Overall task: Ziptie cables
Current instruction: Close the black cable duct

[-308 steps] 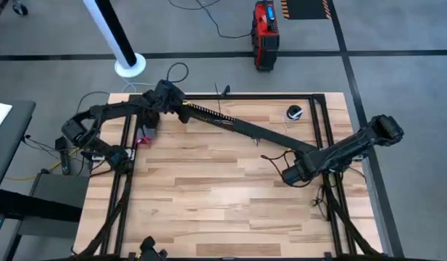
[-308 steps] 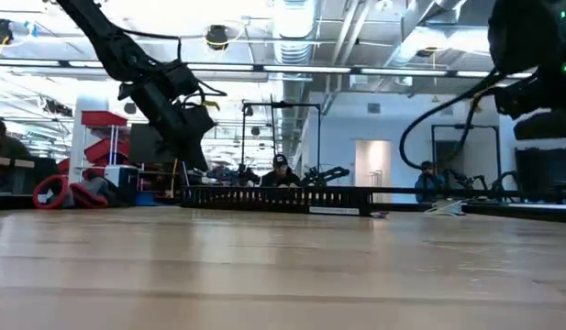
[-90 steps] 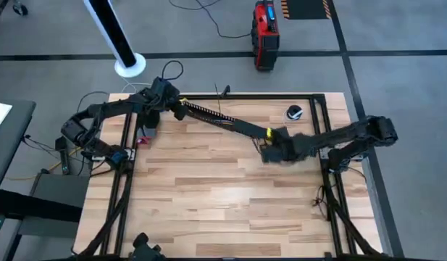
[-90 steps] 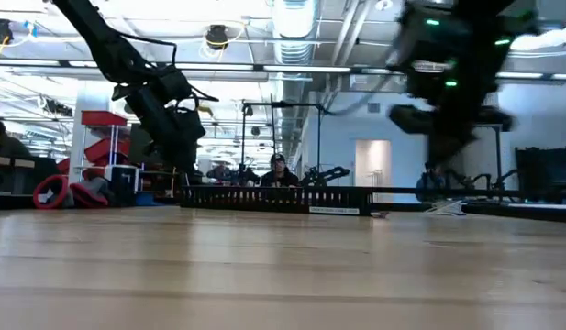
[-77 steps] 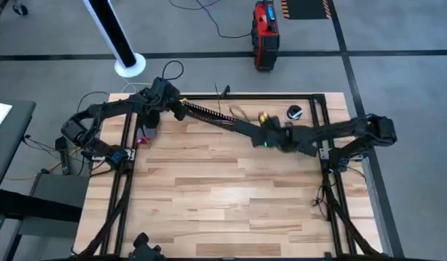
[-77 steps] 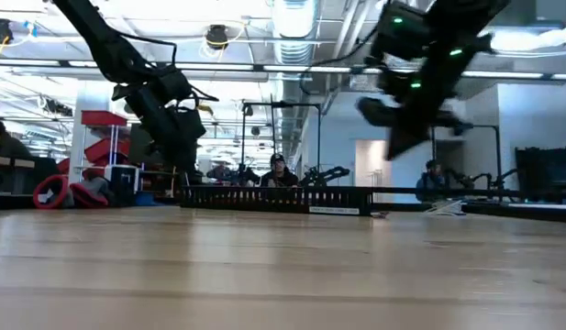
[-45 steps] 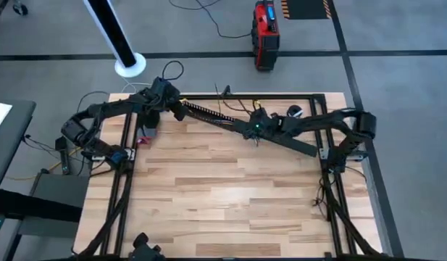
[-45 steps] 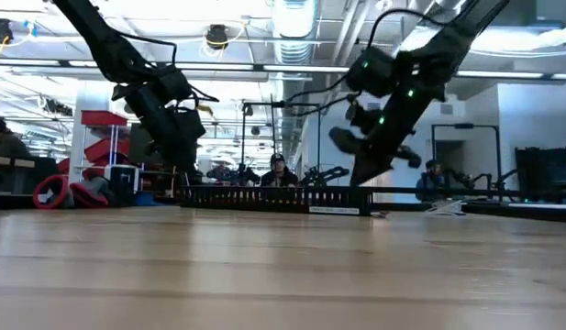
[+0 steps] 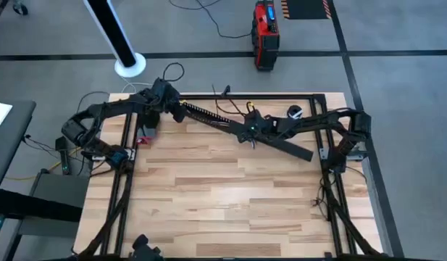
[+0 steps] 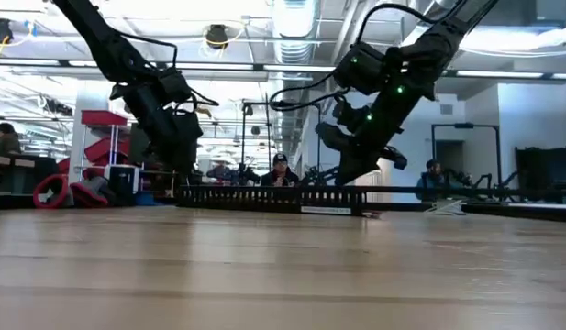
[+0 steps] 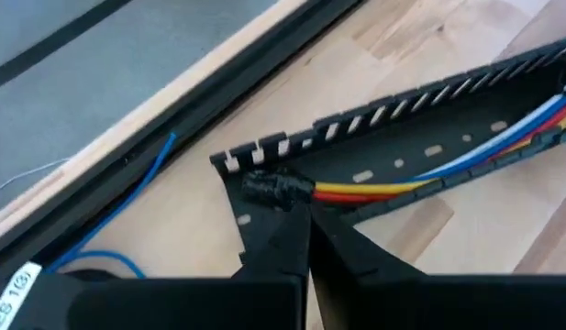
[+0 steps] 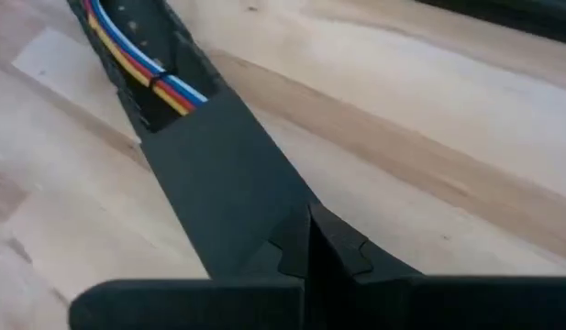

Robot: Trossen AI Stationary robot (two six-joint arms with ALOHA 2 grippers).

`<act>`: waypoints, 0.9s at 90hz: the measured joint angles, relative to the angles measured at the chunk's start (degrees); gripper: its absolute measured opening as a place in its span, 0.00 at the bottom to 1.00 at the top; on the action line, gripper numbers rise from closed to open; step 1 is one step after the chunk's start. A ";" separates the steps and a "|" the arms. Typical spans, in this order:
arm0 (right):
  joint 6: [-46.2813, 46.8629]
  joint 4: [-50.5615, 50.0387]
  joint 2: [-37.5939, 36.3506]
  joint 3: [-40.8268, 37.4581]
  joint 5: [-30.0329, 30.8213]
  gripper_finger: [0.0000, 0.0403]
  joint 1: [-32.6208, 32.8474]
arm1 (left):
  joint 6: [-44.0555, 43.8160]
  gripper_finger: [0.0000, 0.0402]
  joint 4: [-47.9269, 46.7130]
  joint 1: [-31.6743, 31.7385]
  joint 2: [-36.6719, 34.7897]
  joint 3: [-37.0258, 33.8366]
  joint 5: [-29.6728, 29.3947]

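Right hand [image 9: 251, 133] closed over channel [image 9: 230, 125] holding cables [image 12: 140, 66].

Even overhead light is falling on the table [image 9: 209, 196] in the high view, leaving only faint, soft shadows under the 2 arms; in the low view, ceiling lights [image 10: 296, 20] are glaring and washing out the upper part of the picture, so both arms are reading as dark silhouettes against the bright room; the near tabletop there is lying out of focus; in both wrist views the fingers close to the lens are showing as blurred black masses, while the cables [image 11: 466, 160] are staying fairly sharp.
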 joint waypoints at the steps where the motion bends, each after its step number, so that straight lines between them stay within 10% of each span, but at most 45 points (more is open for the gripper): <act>1: 0.01 0.10 0.23 0.20 0.07 0.00 0.10 | 0.01 0.00 -0.04 0.00 0.01 0.00 0.00; 38: -4.51 -0.63 0.93 5.03 -0.99 0.00 2.35 | 0.01 0.00 -0.66 0.00 0.00 0.00 -0.21; 81: -4.59 -0.15 3.18 5.19 -5.25 0.00 1.54 | -1.36 0.00 -2.96 0.92 -0.01 -0.02 -13.74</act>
